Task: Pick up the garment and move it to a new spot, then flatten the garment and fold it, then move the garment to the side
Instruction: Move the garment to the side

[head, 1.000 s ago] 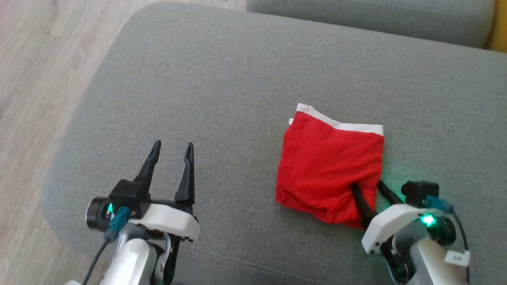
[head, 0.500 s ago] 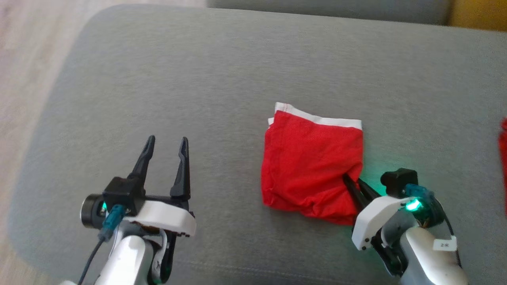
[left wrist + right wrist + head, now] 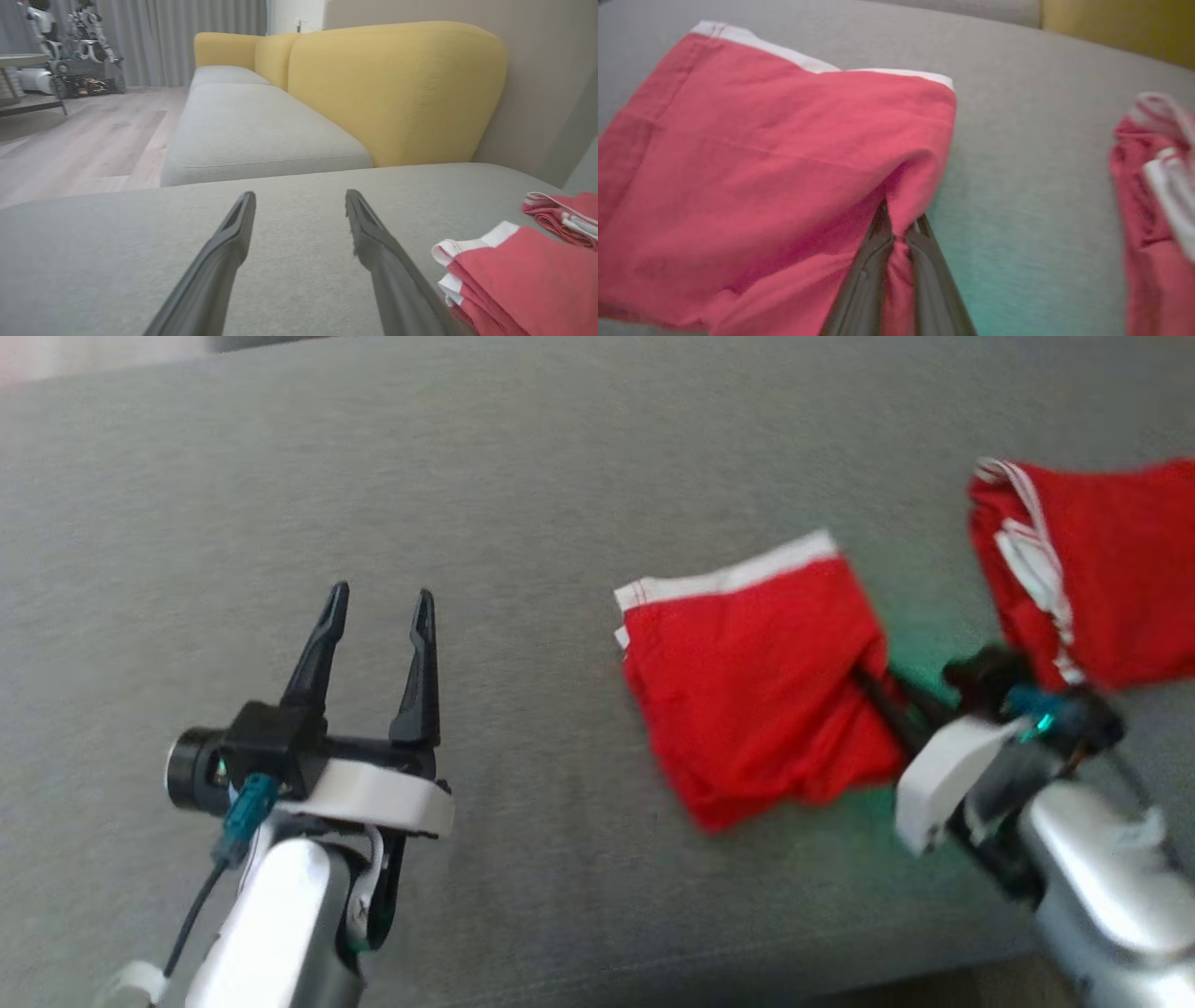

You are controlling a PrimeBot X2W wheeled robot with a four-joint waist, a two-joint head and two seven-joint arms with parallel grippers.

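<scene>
Head view: right claw (image 3: 859, 677) clenched on the red garment (image 3: 756, 691), left claw (image 3: 381, 594) spread empty.

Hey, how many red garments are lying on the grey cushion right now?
2. The folded garment lies in the middle, its corner pinched by the right gripper. The second garment lies to its right, cut off by the head view's edge; more may lie beyond.
</scene>
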